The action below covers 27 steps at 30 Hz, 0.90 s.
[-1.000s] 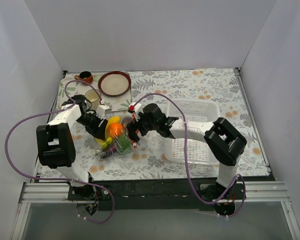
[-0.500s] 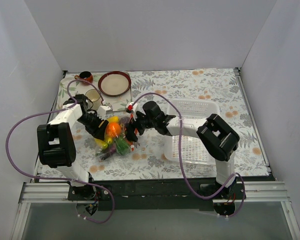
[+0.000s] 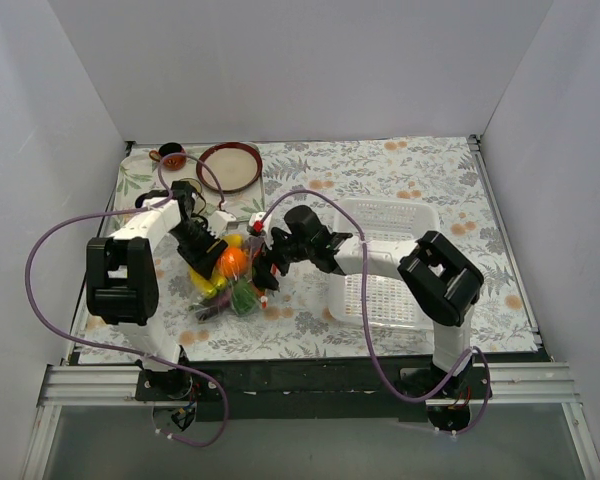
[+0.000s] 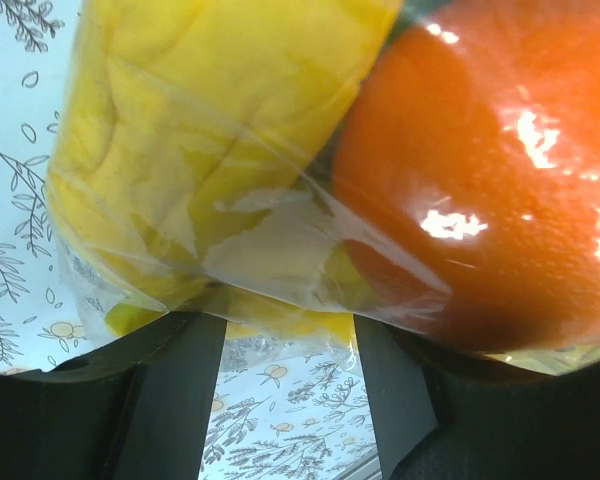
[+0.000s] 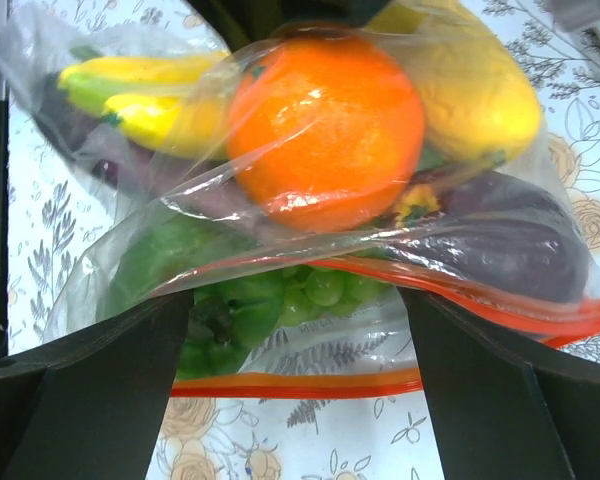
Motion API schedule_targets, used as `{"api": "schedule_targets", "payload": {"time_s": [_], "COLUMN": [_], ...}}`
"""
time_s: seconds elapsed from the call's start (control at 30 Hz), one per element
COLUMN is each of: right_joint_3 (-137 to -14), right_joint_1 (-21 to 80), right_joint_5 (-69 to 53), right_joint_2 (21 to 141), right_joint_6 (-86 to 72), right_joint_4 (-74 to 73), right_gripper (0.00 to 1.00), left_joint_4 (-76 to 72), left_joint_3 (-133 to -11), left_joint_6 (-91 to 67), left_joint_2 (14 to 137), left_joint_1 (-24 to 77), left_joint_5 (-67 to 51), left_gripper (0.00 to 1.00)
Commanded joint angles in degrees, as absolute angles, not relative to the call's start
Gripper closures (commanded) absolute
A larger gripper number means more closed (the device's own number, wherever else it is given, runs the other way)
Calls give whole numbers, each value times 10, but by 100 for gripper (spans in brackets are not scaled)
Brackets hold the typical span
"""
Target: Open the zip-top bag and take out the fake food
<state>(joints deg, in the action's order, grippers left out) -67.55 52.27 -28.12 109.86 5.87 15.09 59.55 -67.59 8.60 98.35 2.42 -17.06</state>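
- Seen from the top external view, the zip-top bag (image 3: 230, 288) lies on the left half of the bench (image 3: 380, 170), nearer the near edge than the far one, with the fake food (image 3: 232, 262) packed inside.
- From the same view, the left hand (image 3: 208, 250) meets the bag from the left-edge side and the right hand (image 3: 265, 265) from the right. A white basket (image 3: 420, 215) sits under the right arm, and a bowl (image 3: 229, 166) and cup (image 3: 170, 156) stand at the far-left corner. Free room looks best toward the near edge and the middle.
- At the left wrist, crinkled film (image 4: 280, 230) covers a yellow piece (image 4: 180, 120) and the orange (image 4: 500, 170). The left hand (image 4: 288, 330) is partly open with film at its tips; I cannot tell whether it grips.
- At the right wrist, the right hand (image 5: 298, 300) is spread wide astride the bag's mouth, gripping nothing. The two red zip lips (image 5: 300, 382) appear parted. Bananas (image 5: 140, 95), green pieces (image 5: 230, 300) and a purple piece (image 5: 510, 250) show behind them.
- I judge the film soft, light and slippery, and the glossy pieces likely to roll. The stiffer zip lip is the best place to hold.
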Motion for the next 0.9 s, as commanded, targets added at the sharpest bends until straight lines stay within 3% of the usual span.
{"api": "schedule_targets", "payload": {"time_s": [0.0,0.2,0.33,0.63,0.87], "right_joint_3": [-608,-592,-588,-619,-568], "right_joint_1": [564,563,565,592,601], "right_joint_5": [-337,-344,-350,-349,-331], "right_joint_2": [1107,1120,1122,1101,1048], "right_joint_6": [123,130,128,111,100], "right_joint_4": [43,36,49,100,177], "right_gripper": [1,10,1,1,1], "left_joint_4": [518,498,497,494,487], "left_joint_3": [-684,-665,-657,-671,-655], "left_joint_6": [62,48,47,-17,-48], "left_joint_2": [1028,1030,1027,1057,1066], "left_joint_1": [49,62,63,96,132], "left_joint_5": [-191,-164,-159,-132,-98], "left_gripper": [46,47,47,48,49]}}
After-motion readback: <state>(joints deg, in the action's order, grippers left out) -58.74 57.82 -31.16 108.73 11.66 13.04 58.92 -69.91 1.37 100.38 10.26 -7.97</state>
